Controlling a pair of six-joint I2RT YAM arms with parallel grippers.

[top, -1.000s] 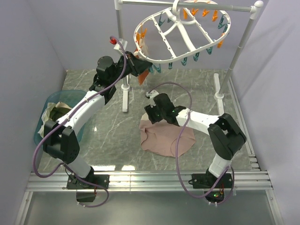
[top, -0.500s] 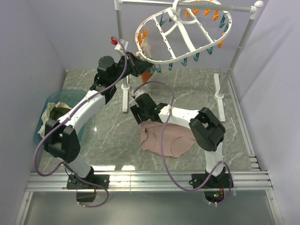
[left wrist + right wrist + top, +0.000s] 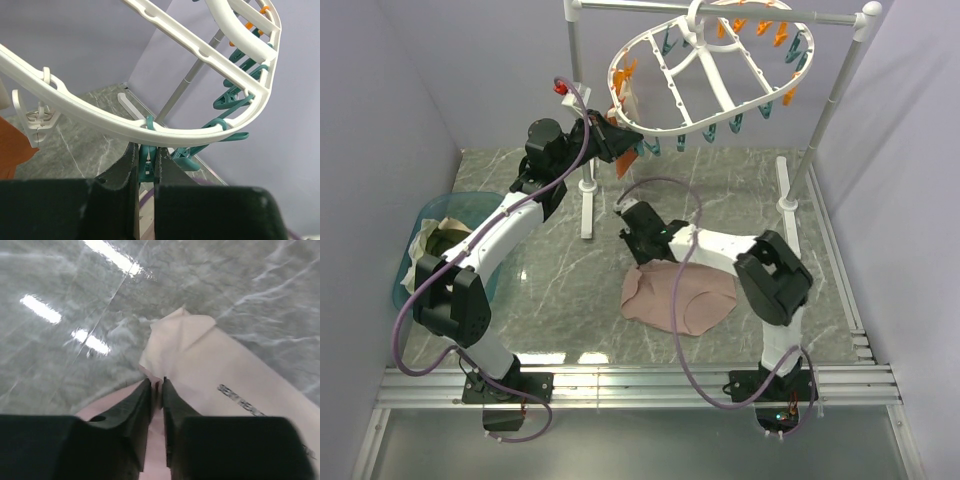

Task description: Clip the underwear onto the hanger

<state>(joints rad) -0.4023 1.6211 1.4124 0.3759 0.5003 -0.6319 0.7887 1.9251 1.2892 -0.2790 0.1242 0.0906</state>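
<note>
Pinching underwear (image 3: 200,360) edge in right tool (image 3: 156,384), left tool (image 3: 145,150) clamping hanger (image 3: 75,107) peg (image 3: 145,161)

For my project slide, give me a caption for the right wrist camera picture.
Right hand pinching the pale waistband edge of the underwear lying on the marble table.

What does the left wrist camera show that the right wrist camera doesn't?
Only the left wrist view: the hanger, its white rim hung with teal pegs, and the left hand closed around one peg.
Only the right wrist view: the underwear lying flat, printed lettering on its pale waistband, and the right hand pinching its edge.
Both: the grey marble table and a pair of dark fingers nearly shut.
</note>
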